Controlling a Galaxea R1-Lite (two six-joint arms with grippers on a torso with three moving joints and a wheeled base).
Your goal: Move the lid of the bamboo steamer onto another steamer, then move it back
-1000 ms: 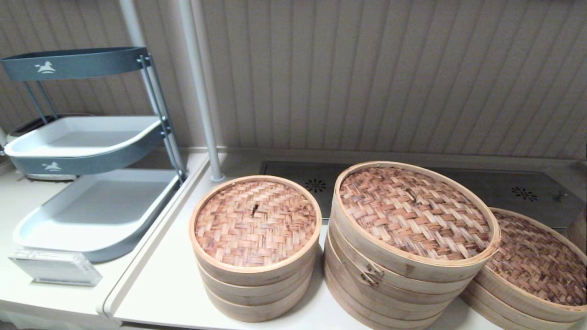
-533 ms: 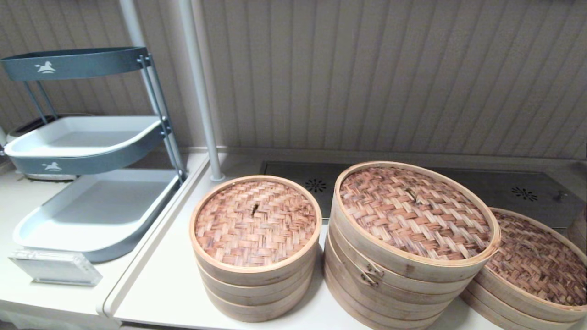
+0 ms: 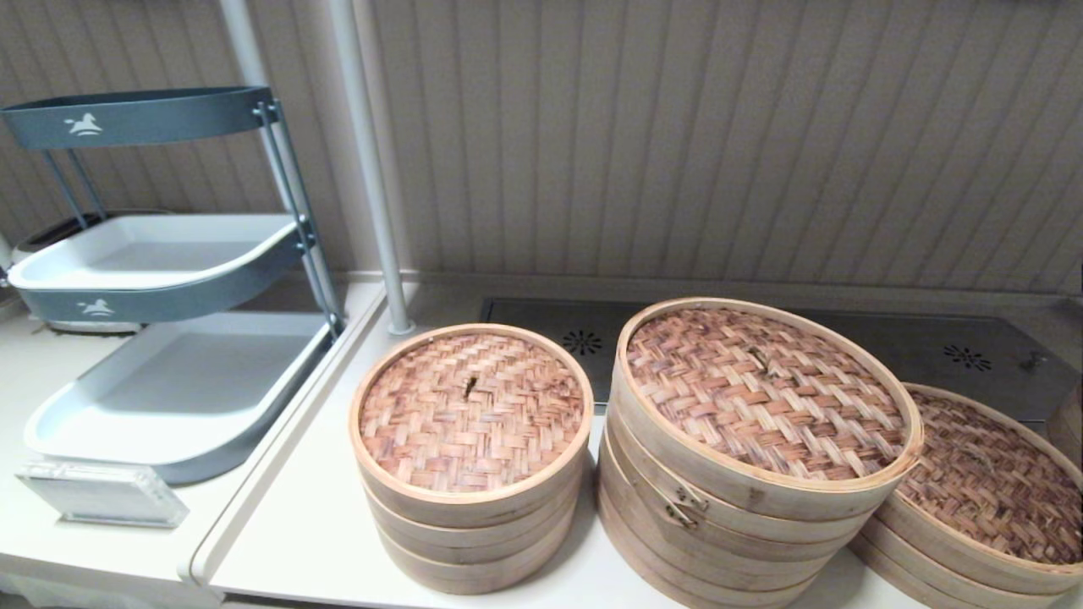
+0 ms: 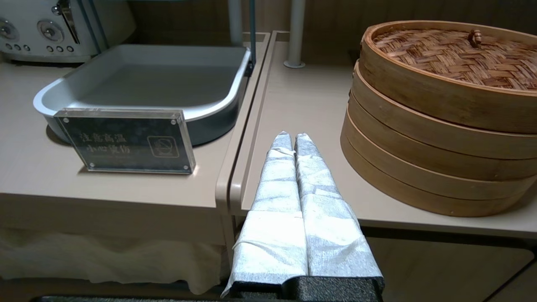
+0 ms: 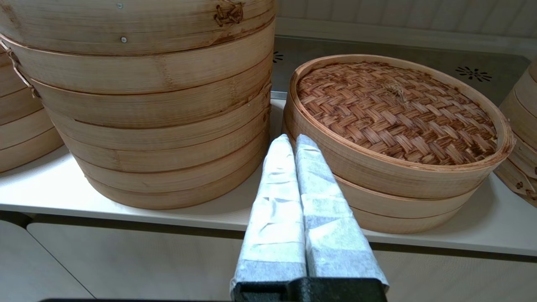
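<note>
The bamboo steamer lid [image 3: 766,397], with its tall pale rim and reddish-tan woven top, sits on the tall wide stack with a metal clasp [image 3: 685,503]; its rim [image 5: 126,25] shows in the right wrist view. The other steamer [image 3: 981,491], low with a darker brown woven top [image 5: 394,109], stands to its right. Neither gripper shows in the head view. My right gripper [image 5: 292,138] is shut and empty, low at the counter's front edge, before the gap between these two stacks. The left gripper [image 4: 289,136] is shut and empty at the counter's front edge, left of the narrower stack.
A narrower three-tier stack [image 3: 471,457] stands at the left of the counter. Further left are a grey tiered tray rack [image 3: 169,372], an acrylic sign [image 4: 126,140] and a white pole [image 3: 368,169]. Another steamer's edge [image 5: 520,126] shows at far right. A metal drain panel [image 3: 973,355] lies behind.
</note>
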